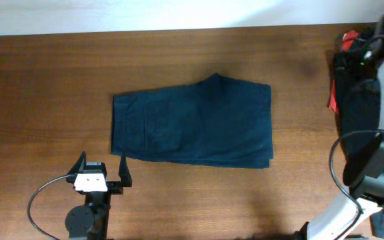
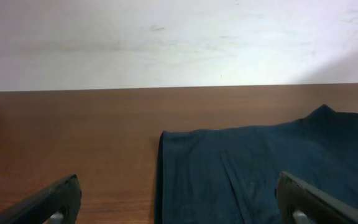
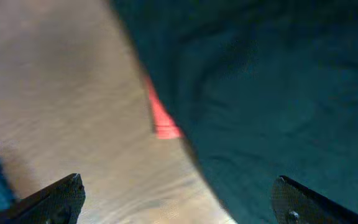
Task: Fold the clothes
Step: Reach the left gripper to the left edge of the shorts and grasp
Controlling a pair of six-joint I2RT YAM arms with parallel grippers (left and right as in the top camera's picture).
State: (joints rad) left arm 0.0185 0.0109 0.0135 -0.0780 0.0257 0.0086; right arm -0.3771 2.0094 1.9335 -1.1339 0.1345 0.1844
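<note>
Left gripper open wide, empty, near table edge, just short of the near-left corner of the folded dark blue garment, which lies flat mid-table. Right gripper fingers spread, empty, over dark clothes pile with red piece, far right.

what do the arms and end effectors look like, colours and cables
The left arm is black, with a white block behind the dark-fingered left end effector and a grey cable looping beside it. The right arm has black and white links and a thin black cable; the right end effector has dark fingers too.
</note>
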